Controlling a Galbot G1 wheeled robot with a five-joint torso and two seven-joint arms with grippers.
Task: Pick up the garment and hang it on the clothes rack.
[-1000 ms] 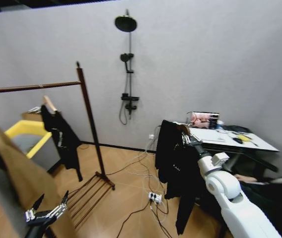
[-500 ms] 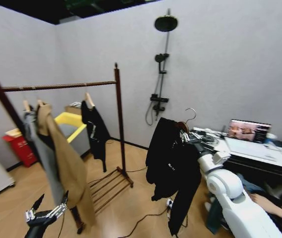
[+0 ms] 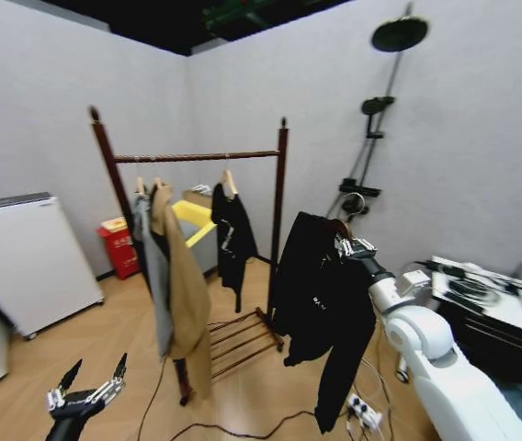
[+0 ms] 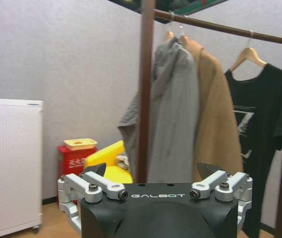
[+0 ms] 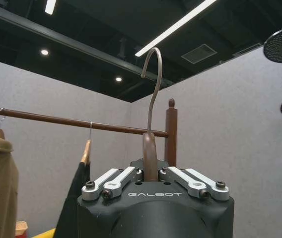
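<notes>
The garment (image 3: 321, 312), long and black, hangs limp from a wooden hanger with a metal hook (image 5: 153, 84). My right gripper (image 3: 346, 246) is shut on the hanger's neck (image 5: 150, 153), holding it up just right of the clothes rack (image 3: 282, 211). In the right wrist view the right gripper (image 5: 151, 173) sits below the hook, with the rack's rail (image 5: 71, 121) and a ball-topped post (image 5: 170, 129) farther off. Down at the lower left my left gripper (image 3: 96, 372) stands open and holds nothing. The left gripper (image 4: 151, 171) faces the rack's post (image 4: 143, 89).
On the rail (image 3: 197, 156) hang a grey garment (image 3: 151, 266), a tan coat (image 3: 186, 294) and a black T-shirt (image 3: 233, 239). A white cabinet (image 3: 27, 262) and a red box (image 3: 119, 246) stand left. A desk (image 3: 495, 308) is right, and cables with a power strip (image 3: 362, 412) lie on the floor.
The whole picture has swung left, so the camera turned: the rack now stands in the middle and the desk sits at the right edge. The garment stays in my right gripper.
</notes>
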